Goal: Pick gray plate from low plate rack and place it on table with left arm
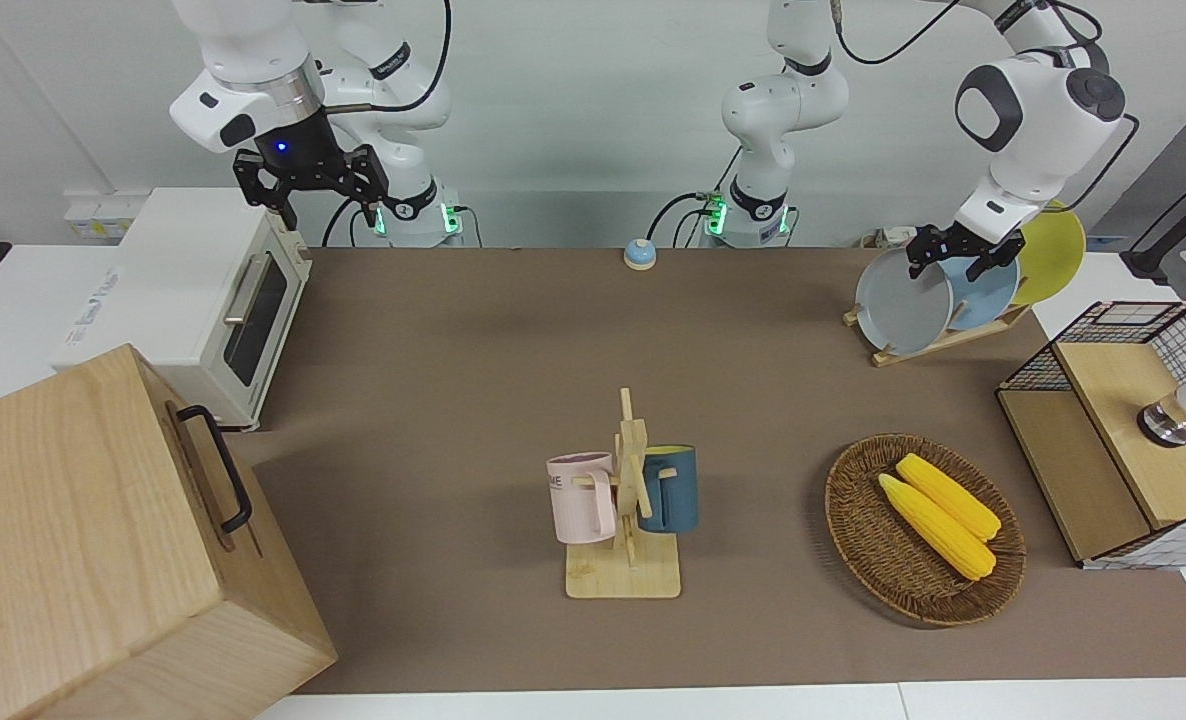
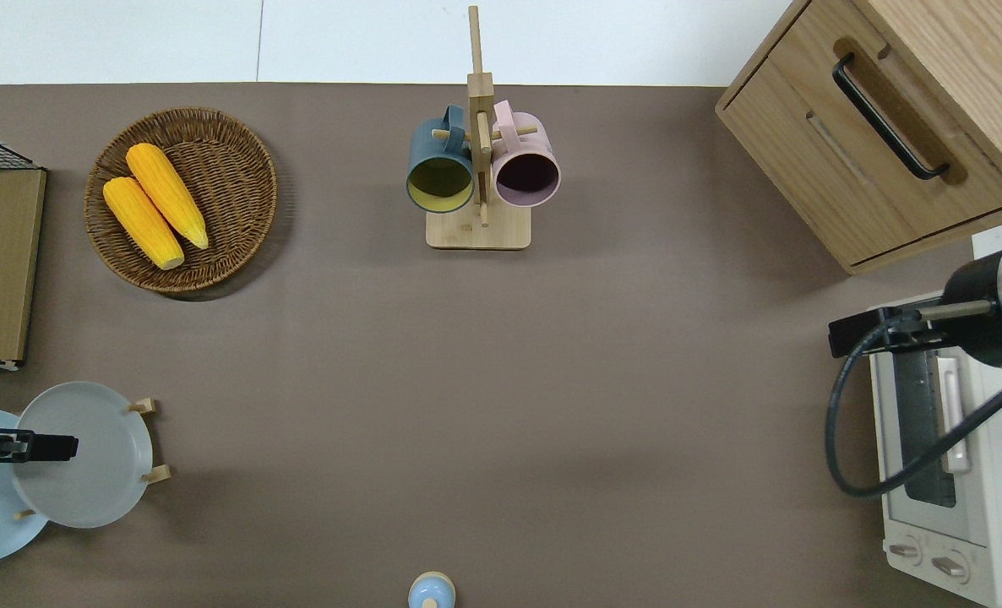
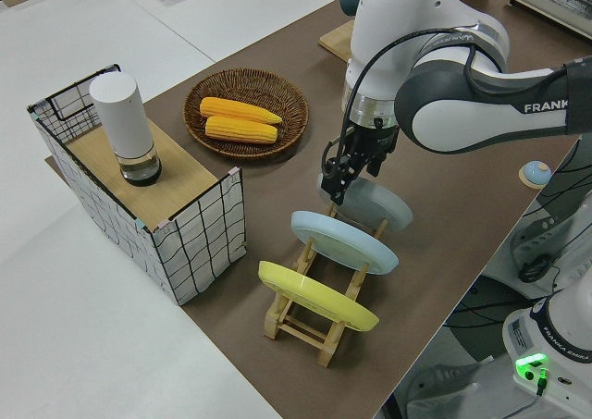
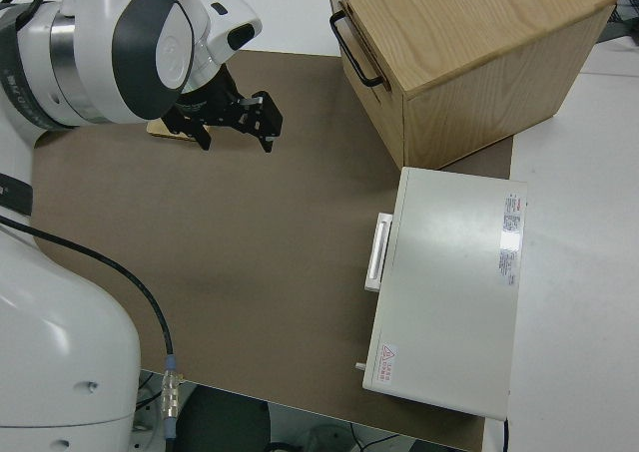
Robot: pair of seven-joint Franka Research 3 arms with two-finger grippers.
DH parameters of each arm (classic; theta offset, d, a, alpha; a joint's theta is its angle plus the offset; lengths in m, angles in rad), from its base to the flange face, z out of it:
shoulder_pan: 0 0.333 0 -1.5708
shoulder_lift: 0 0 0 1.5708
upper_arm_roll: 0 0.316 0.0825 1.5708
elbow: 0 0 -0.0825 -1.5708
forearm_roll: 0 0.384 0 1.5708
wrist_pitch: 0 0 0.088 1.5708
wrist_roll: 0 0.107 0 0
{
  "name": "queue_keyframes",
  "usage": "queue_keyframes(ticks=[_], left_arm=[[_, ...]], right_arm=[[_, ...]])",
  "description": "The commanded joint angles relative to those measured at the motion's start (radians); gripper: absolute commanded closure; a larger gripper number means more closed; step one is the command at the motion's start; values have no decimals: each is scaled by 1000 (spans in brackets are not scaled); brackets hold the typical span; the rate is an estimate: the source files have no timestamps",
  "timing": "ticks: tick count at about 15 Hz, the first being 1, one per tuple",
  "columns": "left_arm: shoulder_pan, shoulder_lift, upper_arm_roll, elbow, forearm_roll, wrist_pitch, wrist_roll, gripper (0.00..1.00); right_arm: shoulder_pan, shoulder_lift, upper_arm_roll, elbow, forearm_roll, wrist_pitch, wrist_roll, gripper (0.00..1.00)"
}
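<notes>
Three plates stand slanted in the low plate rack [image 3: 319, 313] at the left arm's end of the surface [image 1: 473, 400]: the gray plate [image 1: 904, 301] in the slot farthest from the robots, a blue plate [image 3: 344, 240] in the middle slot, and a yellow plate [image 3: 316, 295] in the slot nearest them. The left tool [image 1: 951, 258] is at the gray plate's upper rim with its fingers [image 2: 55, 446] either side of that rim; I cannot tell whether they are pressed on it. The plate's lower edge sits in the rack.

Two corn cobs [image 1: 938, 512] lie side by side in one round wicker basket [image 1: 858, 500], farther from the robots than the rack. Two mugs, one pink [image 1: 583, 497] and one dark blue [image 1: 669, 487], hang on a single wooden mug tree [image 1: 626, 520] near the middle of the surface. One small blue bell [image 1: 639, 253] sits at the surface's edge nearest the robots. A wire-sided box [image 1: 1118, 440] with one white cylinder [image 3: 124, 128] on top stands partly on the mat, beside the basket. A wide bare stretch of brown mat runs between rack, mug tree and bell.

At the right arm's end are one white toaster oven [image 1: 198, 300] and one wooden cabinet [image 1: 103, 540] with a black handle. The right tool [image 1: 311, 180] is parked, its fingers spread apart.
</notes>
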Motion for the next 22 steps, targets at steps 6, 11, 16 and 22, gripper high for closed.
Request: queue_keyframes(ticks=[6,11,16,22], left_arm=[[11,-46,-4,-89,18,82,11,404],[9,-46,-4,-89,18,82,23,999],[7,-48,-4,-89,18,72,32,1000],[-2,-74,-14,-77,18,45,32,1000]], right_arm=[[-7,-2,5,6,7,-14,0,11],[-7,-2,5,6,7,-14,0,13],[-7,-2,5,6,7,-14,0,11],[-7,-2,7,6,7,-14,0,13]])
